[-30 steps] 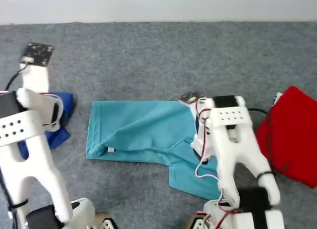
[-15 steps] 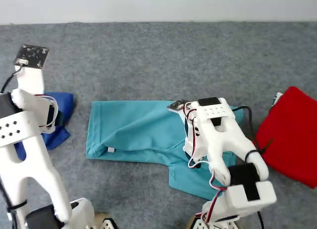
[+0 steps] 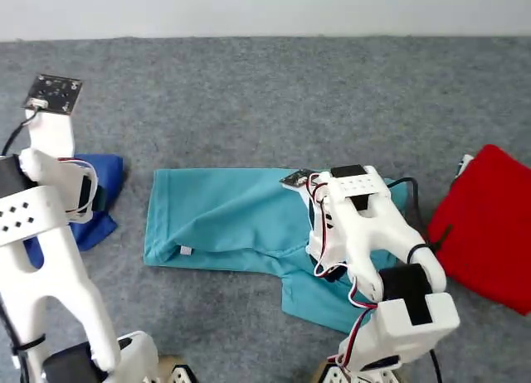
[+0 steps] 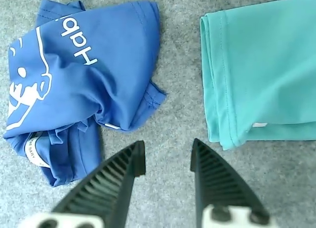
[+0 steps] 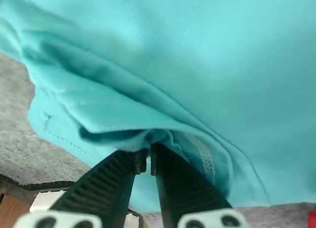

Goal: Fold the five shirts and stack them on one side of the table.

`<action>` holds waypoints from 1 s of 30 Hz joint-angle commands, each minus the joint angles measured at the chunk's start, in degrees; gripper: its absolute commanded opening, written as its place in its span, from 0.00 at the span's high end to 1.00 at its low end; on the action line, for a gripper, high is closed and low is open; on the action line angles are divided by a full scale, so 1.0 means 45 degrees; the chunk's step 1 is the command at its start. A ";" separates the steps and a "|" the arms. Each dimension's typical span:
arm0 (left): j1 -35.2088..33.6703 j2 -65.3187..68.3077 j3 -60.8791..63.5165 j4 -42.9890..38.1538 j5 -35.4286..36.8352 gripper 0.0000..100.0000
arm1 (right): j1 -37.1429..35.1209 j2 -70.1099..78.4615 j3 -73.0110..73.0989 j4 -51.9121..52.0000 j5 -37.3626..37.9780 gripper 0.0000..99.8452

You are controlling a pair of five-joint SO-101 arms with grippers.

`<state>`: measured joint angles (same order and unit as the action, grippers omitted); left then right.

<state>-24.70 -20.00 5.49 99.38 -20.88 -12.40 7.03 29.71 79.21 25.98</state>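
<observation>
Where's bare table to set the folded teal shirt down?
Widest: the grey table beyond the teal shirt, to the far edge. A narrow gap lies between blue shirt and teal shirt, under the left gripper. Crowded between teal shirt and red shirt, by the right arm.

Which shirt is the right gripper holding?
The teal shirt mid-table: the right gripper pinches its fold. The blue shirt lies crumpled near the left gripper; the red shirt lies apart.

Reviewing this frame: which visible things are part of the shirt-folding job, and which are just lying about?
Job:
- teal shirt, spread mid-table, pinched by the right gripper
- blue shirt, crumpled beside the open left gripper
- red shirt, on the side opposite the blue one

Not the job:
- grey table cover
- pale wall behind
</observation>
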 commanded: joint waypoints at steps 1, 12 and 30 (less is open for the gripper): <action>-0.0020 -0.0156 -0.0459 0.0215 -0.0117 0.84 | -0.0088 -0.0068 -0.0039 0.0557 0.0488 0.99; -0.0020 -0.0156 -0.0459 0.0215 -0.0117 0.84 | 0.1690 -0.1944 -0.0039 0.1748 0.2774 0.99; 0.0020 -0.0156 -0.0459 0.0215 -0.0117 0.84 | 0.2042 -0.3233 0.1856 0.3233 0.4239 0.99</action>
<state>-24.70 -20.00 5.49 99.38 -20.88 -3.52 -4.75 36.92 93.98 44.44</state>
